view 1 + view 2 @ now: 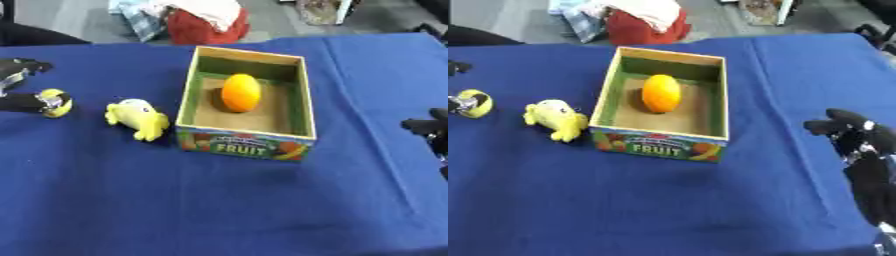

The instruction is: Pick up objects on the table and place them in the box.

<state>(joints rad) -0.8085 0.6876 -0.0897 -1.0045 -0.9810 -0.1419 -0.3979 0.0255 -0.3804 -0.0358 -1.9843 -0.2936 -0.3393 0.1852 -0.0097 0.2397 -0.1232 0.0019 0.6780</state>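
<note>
A cardboard box [302,95] printed "FRUIT", with a green lining, stands open at the table's middle. An orange fruit [241,92] lies inside it. A yellow plush toy [137,118] lies on the cloth just left of the box. At the far left edge my left hand [19,102] reaches in, with a finger curled over a small yellow round thing [58,104]; more of its fingers [19,70] show higher up. My right hand [857,142] hangs above the right side of the table with its fingers relaxed, well apart from the box and holding nothing.
A blue cloth [219,200] covers the table. Behind the far edge lies a heap of red and white fabric [206,20] on the floor.
</note>
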